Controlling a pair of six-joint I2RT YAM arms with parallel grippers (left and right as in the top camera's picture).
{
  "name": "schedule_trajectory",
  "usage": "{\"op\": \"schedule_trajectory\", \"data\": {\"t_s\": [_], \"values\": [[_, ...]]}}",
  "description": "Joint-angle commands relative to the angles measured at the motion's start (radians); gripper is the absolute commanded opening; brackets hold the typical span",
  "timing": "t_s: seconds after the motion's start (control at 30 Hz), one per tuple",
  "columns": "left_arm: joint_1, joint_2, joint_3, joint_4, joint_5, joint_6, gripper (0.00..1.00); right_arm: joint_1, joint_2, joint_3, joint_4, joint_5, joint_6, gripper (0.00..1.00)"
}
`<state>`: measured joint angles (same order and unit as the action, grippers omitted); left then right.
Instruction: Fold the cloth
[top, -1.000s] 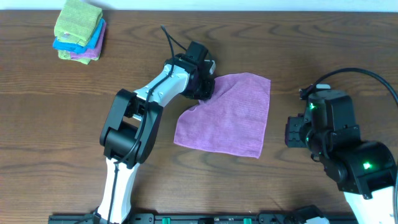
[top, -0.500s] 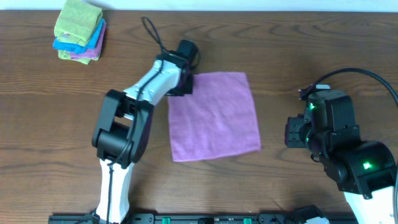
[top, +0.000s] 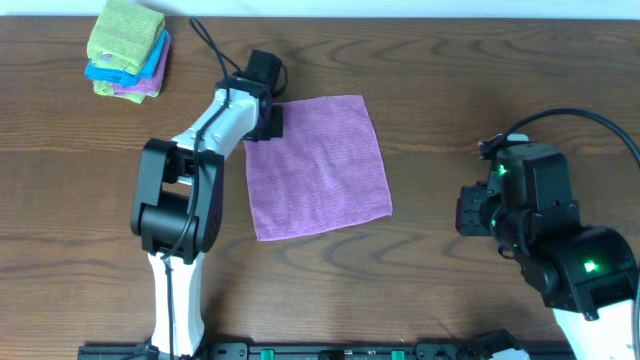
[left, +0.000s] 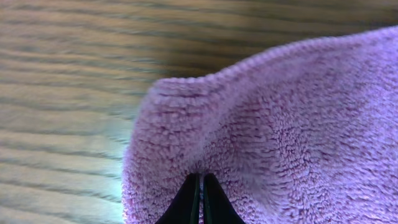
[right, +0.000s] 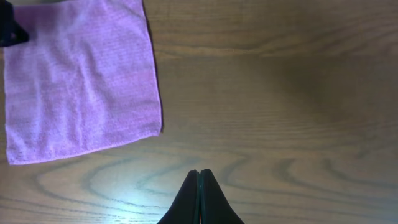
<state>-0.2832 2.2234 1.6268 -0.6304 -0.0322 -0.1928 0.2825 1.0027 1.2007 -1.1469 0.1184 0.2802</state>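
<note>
Cloth (top: 318, 165) lies flat on table (top: 450, 80), left of centre. Left gripper (left: 199, 183) pinched on its far-left corner (fabric puckers there). Right gripper (right: 199, 180) closed, holding nothing, well apart from it.

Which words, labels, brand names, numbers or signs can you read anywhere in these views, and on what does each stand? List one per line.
No text can be read in any view.
The lilac cloth is plain, with no tag showing.
The stack of folded cloths shows no label.
The right arm shows only green lights, no lettering.
The table bears only wood grain.
</note>
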Motion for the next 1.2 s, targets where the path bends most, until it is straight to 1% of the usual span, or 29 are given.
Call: {"op": "schedule_trajectory", "data": {"t_s": [0.0, 0.17, 0.37, 0.5, 0.6, 0.67, 0.73, 0.77, 0.83, 0.87, 0.93, 1.0, 1.03, 1.1, 1.17], "values": [[-0.047, 0.074, -0.04, -0.021, 0.063, 0.04, 0.05, -0.008, -0.01, 0.002, 0.006, -0.011, -0.005, 0.01], [-0.046, 0.012, -0.038, -0.048, 0.069, 0.035, 0.05, -0.008, -0.01, 0.002, 0.025, -0.011, -0.005, 0.0], [-0.012, -0.158, -0.038, -0.103, -0.062, -0.013, 0.06, -0.008, -0.011, 0.002, 0.042, -0.011, -0.009, 0.01], [-0.006, -0.273, -0.038, -0.12, -0.052, -0.013, 0.06, -0.008, -0.011, 0.002, 0.042, -0.011, -0.01, 0.03], [-0.005, -0.357, -0.038, -0.132, -0.053, -0.016, 0.06, -0.008, -0.009, 0.002, 0.044, -0.012, -0.016, 0.01], [0.013, -0.375, -0.038, -0.122, -0.048, -0.024, 0.06, -0.008, -0.009, 0.002, 0.045, -0.021, -0.016, 0.01], [0.04, -0.363, -0.038, -0.117, 0.024, -0.025, 0.09, -0.008, -0.009, 0.002, 0.043, -0.034, -0.017, 0.01], [0.06, -0.346, -0.038, -0.117, 0.111, -0.025, 0.12, -0.008, -0.009, 0.002, 0.044, -0.049, -0.022, 0.01], [0.092, -0.311, -0.039, -0.117, 0.228, -0.024, 0.13, -0.008, -0.009, 0.002, 0.044, -0.052, -0.024, 0.01], [0.106, -0.294, -0.039, -0.116, 0.259, -0.024, 0.18, -0.008, -0.009, 0.002, 0.044, -0.052, -0.027, 0.01], [0.142, -0.263, -0.039, -0.098, 0.318, -0.021, 0.49, -0.008, -0.009, 0.002, 0.042, -0.053, -0.028, 0.01], [0.177, -0.24, -0.039, -0.056, 0.409, 0.006, 0.64, -0.008, -0.009, 0.002, 0.036, -0.057, -0.028, 0.01], [0.191, -0.23, -0.039, -0.026, 0.459, 0.02, 0.69, -0.008, -0.009, 0.002, 0.034, -0.057, -0.027, 0.01], [0.211, -0.208, -0.039, 0.04, 0.536, 0.037, 0.73, -0.008, -0.009, 0.002, 0.033, -0.061, -0.027, 0.01], [0.218, -0.185, -0.039, 0.101, 0.578, 0.04, 0.77, -0.008, -0.009, 0.002, 0.034, -0.075, -0.027, 0.01]]}}
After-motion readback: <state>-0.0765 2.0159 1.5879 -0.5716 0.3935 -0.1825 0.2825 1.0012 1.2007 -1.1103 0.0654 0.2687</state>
